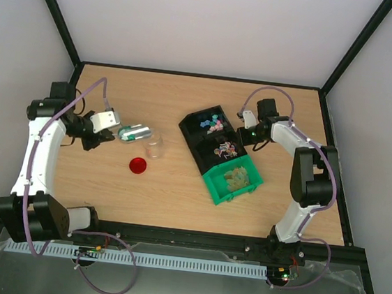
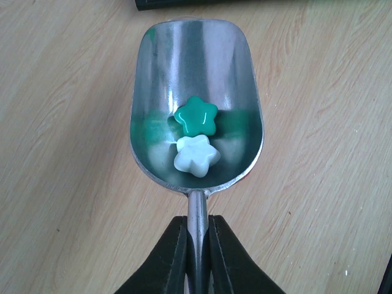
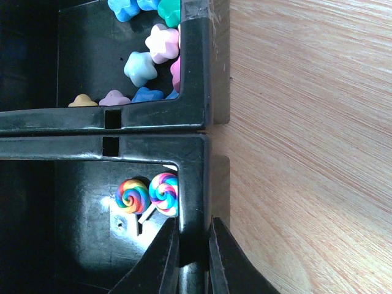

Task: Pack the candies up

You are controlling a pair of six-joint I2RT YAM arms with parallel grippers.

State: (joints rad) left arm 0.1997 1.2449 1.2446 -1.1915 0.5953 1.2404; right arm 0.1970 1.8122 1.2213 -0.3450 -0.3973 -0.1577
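My left gripper (image 2: 197, 225) is shut on the handle of a silver scoop (image 2: 196, 67). In its bowl lie a green star candy (image 2: 196, 116) and a white star candy (image 2: 196, 156). From above, the scoop (image 1: 133, 133) hangs just left of a clear jar (image 1: 155, 145). My right gripper (image 3: 193, 228) is shut on the side wall of a black bin (image 3: 195, 159). That bin holds swirl lollipop candies (image 3: 149, 195), and the black bin beside it holds pastel star candies (image 3: 150, 58). A green bin (image 1: 233, 181) holds pale greenish-tan candies.
A round red lid (image 1: 138, 165) lies on the wooden table (image 1: 108, 180) in front of the jar. The three bins sit in a diagonal row right of centre, with the right arm (image 1: 300, 158) curving around their right side.
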